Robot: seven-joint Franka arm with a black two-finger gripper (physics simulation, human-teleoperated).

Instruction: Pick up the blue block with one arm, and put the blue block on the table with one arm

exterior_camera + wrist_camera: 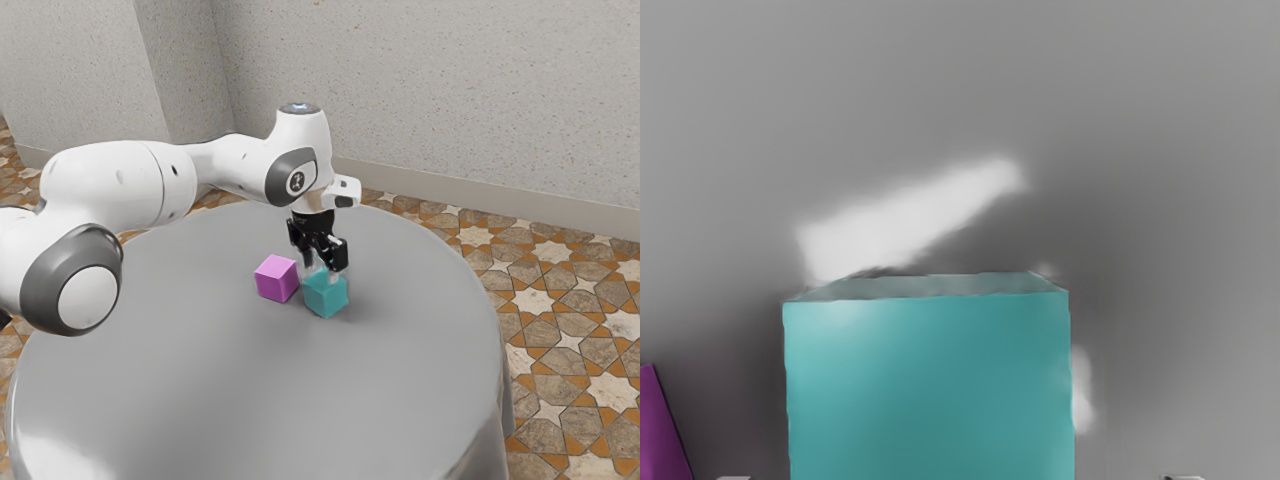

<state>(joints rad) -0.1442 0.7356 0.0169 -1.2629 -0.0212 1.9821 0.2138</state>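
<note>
Pincer [321, 271] downturned over blue block [326, 297].

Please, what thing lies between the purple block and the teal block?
Between the purple block and the teal block lies a bare, shaded strip of the grey table, as the wrist view shows.

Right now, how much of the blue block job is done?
My open gripper is at the blue block, so reaching it looks done. Nothing is gripped. The block seems to rest on the table. Gripping, lifting and setting it down seem left, unless I've already let go.
</note>
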